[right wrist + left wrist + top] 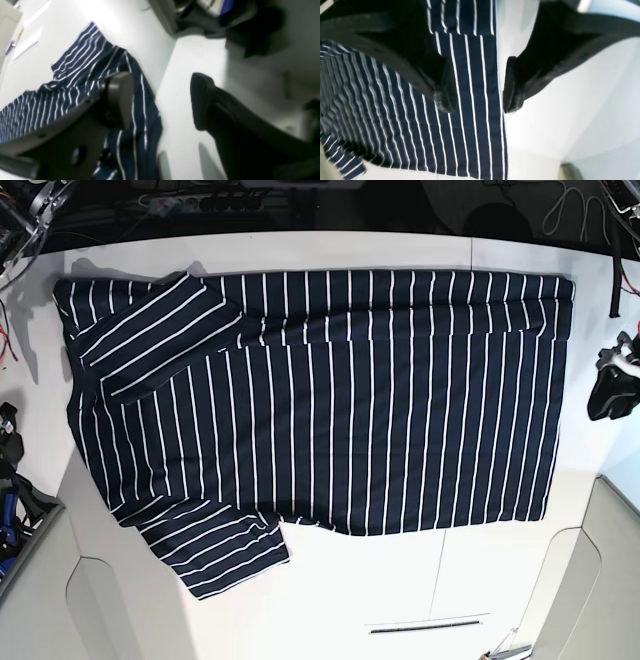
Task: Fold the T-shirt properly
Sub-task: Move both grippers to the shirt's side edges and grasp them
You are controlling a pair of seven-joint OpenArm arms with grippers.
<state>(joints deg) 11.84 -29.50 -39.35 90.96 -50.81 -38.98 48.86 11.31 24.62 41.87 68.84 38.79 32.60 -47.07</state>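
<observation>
The T-shirt [330, 400], dark navy with thin white stripes, lies spread flat on the white table [400, 600], with its hem to the right. One sleeve [150, 330] is folded over the body at the upper left. The other sleeve [215, 550] sticks out at the lower left. My left gripper [477, 100] is open above the shirt's edge [470, 112], with white table under its right finger. In the base view it [610, 390] hangs just right of the hem. My right gripper [160, 105] is open and empty, its left finger over the shirt [75, 65].
Cables and dark clutter [200, 200] line the table's far edge. More gear [10, 510] sits off the left edge. The table has panel seams and a narrow slot [425, 627] near the front. Dark objects [225, 20] lie beyond the table in the right wrist view.
</observation>
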